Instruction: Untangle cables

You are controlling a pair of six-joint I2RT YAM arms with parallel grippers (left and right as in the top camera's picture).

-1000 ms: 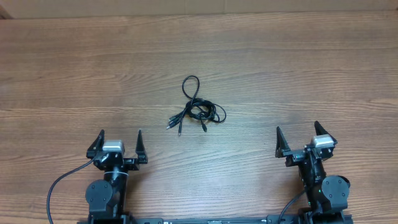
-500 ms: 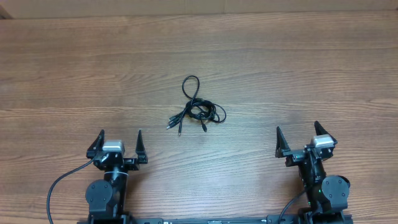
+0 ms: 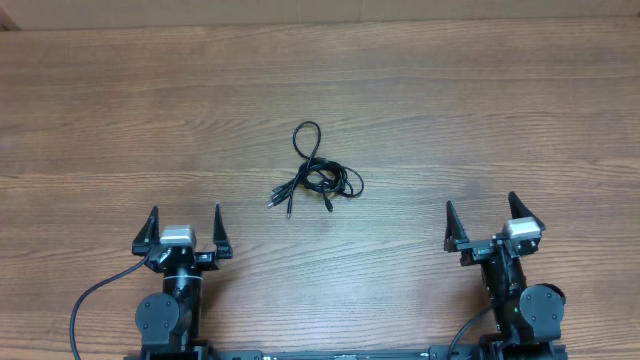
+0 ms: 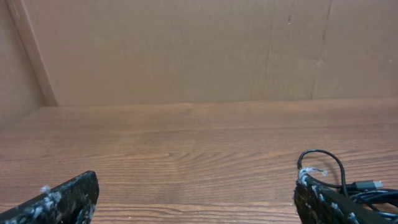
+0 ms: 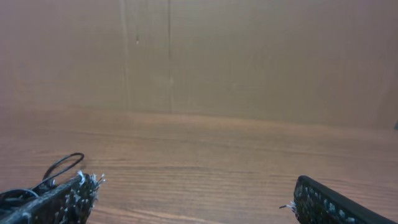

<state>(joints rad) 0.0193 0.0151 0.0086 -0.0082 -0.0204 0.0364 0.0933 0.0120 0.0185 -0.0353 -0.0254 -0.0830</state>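
Spanning the whole overhead view, a wood-grain surface (image 3: 500, 120) is seen, and a brown cardboard panel (image 4: 186, 50) is shown standing beyond the cables at its far edge. The left end effector (image 3: 185, 210) is placed well apart from the cables, to their left and on the robot's side, with its jaws spread wide and nothing held between them. The right end effector (image 3: 480, 201) is placed likewise to the right of the cables, equally wide and empty. The cables (image 3: 318, 178) are found lying in a small black tangle near the middle of the surface, untouched by either arm. One loop (image 3: 307, 135) is extended from the tangle away from the robot. A few plug ends (image 3: 272, 202) are splayed from the tangle toward the left arm.
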